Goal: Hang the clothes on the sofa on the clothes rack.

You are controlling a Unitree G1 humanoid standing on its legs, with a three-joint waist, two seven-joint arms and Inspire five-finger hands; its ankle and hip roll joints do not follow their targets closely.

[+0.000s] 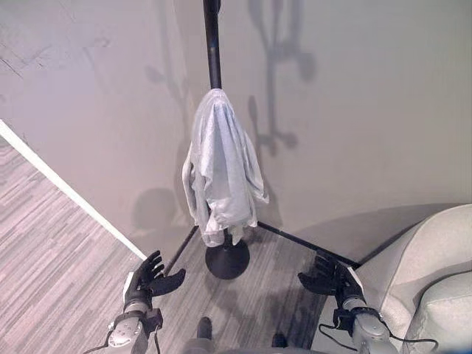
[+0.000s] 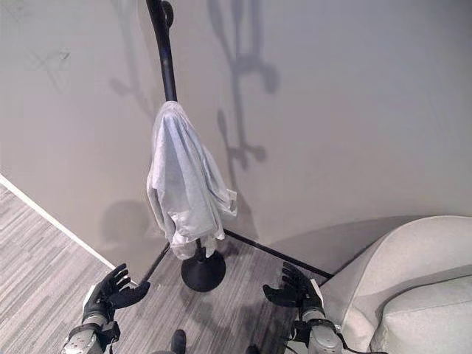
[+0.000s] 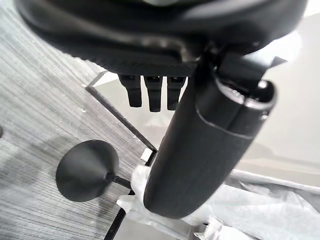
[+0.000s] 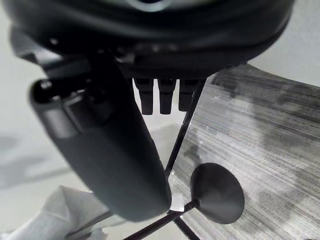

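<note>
On the black clothes rack (image 1: pixel 213 51) in the corner hangs a pale garment (image 1: pixel 219 169) (draped, bunched); left robot hand (image 1: pixel 150 279) and right robot hand (image 1: pixel 329 276) spread wide, empty, on either side of the rack's base.

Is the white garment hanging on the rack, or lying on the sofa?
Hanging. The white garment drapes from the rack's pole, above its base.

Readable text: none in any view.
Garment (image 1: pixel 220 173): plain pale cloth, no print or label that can be made out.
Clothes rack (image 1: pixel 213 51): bare black pole above the garment, no sign or number.
Sofa (image 1: pixel 431 280): unmarked upholstery, right of the rack.
</note>
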